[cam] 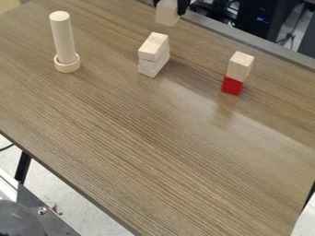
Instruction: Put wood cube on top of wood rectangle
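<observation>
Grey metal [58, 226] lies lower left. On the counter [135, 138], stacked wood rectangles [152, 48] stand near a wooden block [239, 67] topping a red cube [232, 85]. The claw [168, 5] grips a wood cube [166, 15].

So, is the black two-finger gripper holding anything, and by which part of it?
Yes: a pale wooden block, gripped by opposite sides of its upper part between the fingers of the gripper, its lower part below them.
</observation>
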You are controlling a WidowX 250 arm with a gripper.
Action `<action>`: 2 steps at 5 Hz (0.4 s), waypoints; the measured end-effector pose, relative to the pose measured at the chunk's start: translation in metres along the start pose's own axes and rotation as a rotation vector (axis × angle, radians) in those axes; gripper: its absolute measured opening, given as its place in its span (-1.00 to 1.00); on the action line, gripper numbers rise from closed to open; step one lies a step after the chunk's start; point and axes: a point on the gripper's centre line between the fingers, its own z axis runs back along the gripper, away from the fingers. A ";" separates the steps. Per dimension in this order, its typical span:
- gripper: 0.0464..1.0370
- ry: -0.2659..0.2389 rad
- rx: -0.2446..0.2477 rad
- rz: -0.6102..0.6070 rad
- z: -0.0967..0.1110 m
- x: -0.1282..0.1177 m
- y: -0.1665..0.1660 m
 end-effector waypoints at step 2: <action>0.03 0.030 -0.001 -0.004 -0.017 0.001 0.007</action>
